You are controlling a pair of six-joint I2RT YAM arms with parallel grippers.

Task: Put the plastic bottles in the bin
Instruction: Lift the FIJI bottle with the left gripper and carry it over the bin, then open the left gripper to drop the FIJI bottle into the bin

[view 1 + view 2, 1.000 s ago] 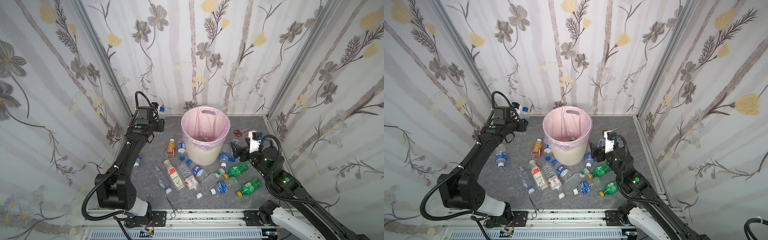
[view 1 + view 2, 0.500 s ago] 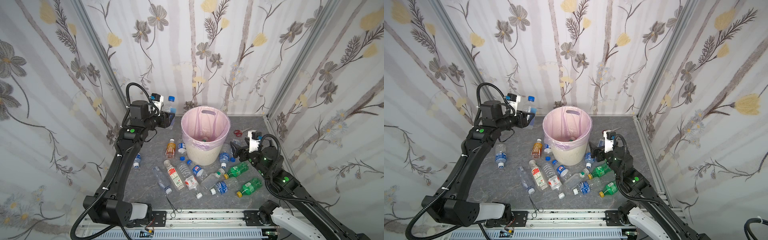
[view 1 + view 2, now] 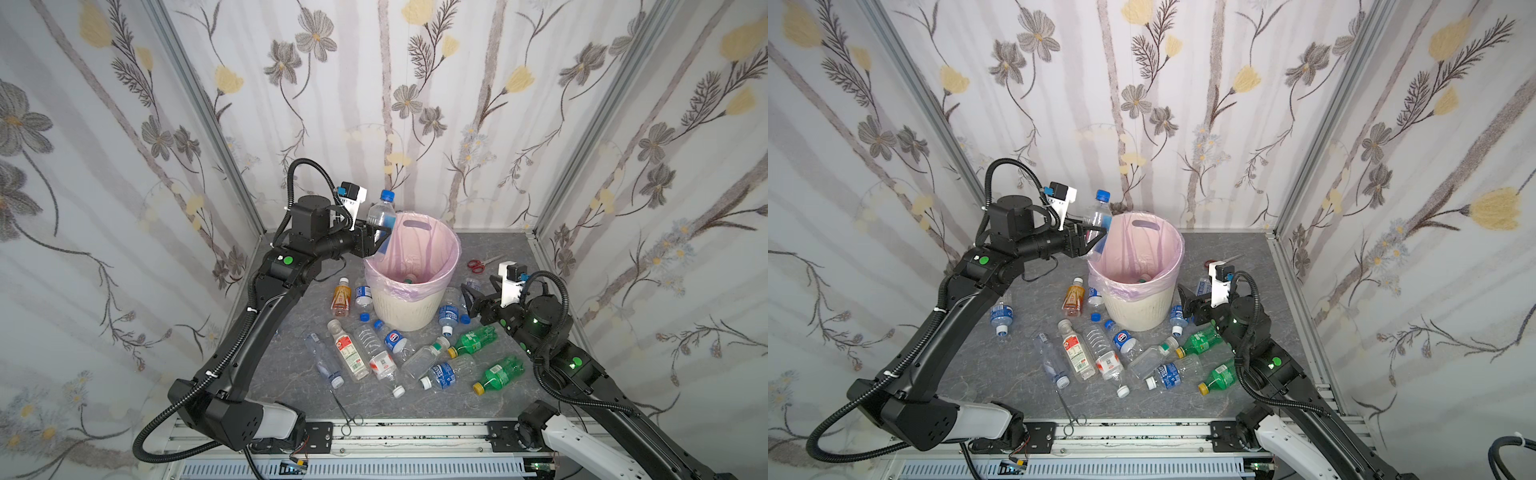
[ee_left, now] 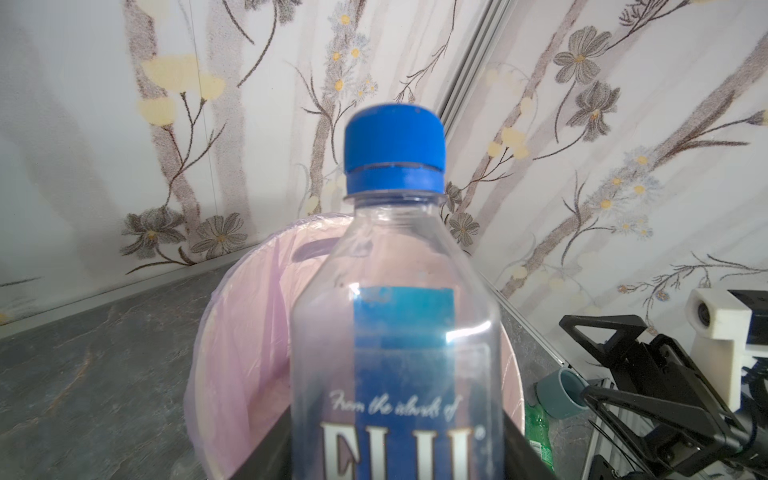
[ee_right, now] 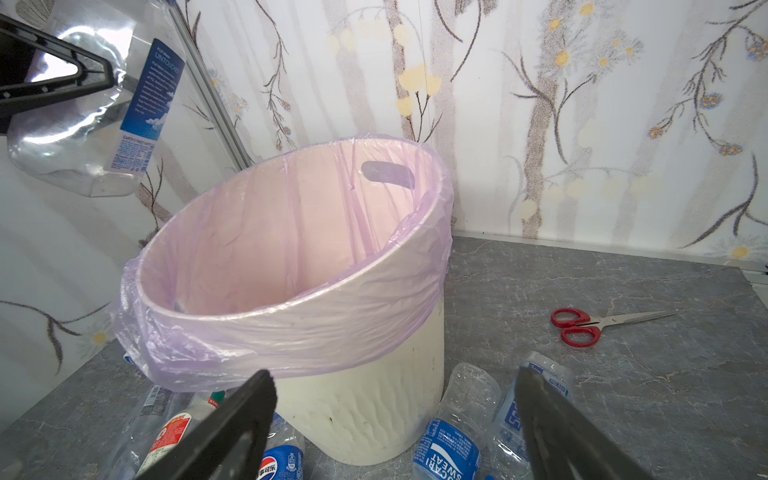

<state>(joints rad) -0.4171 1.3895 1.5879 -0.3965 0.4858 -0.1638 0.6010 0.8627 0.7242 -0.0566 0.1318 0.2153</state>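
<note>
We are pinching a clear blue-capped bottle (image 3: 380,214) in our left pincer (image 3: 377,237), holding it cap up and raised at the left rim of the bin (image 3: 405,307). The bin is standing on the bench (image 3: 286,374) with its pink liner folded over the edge. Around the bin's near side the other bottles are lying scattered, with an orange bottle (image 3: 341,297) at the left and a green bottle (image 3: 473,338) at the right. Our right pincer (image 3: 471,300) is hovering spread and empty, low beside the bin's right wall, over bottles lying there. Red-handled scissors (image 3: 478,265) are lying beyond it on the bench.
</note>
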